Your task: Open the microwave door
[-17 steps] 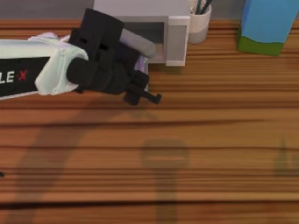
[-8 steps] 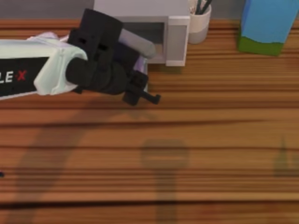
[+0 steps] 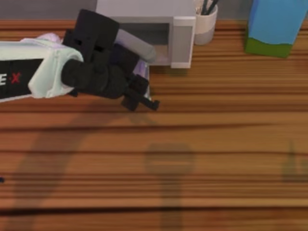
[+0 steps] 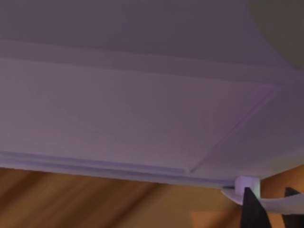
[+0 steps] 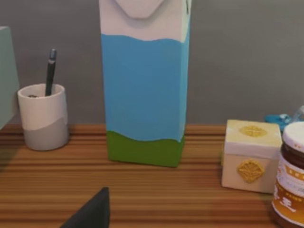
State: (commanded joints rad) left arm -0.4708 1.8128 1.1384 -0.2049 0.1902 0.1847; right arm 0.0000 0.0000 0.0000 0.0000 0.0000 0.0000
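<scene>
swinging microwave door (image 3: 142, 72) wider than before | left hand (image 3: 144, 102) shifted left, pinching its handle (image 4: 247, 186)

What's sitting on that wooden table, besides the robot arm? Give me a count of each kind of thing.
Silver-grey boxy microwave, its door swung open: 1
White cup holding a dark pen: 1
Blue-and-green carton: 1
Cream box with gold emblems: 1
White-lidded jar: 1
Total: 5
A blue item behind the box is too hidden to name.
</scene>
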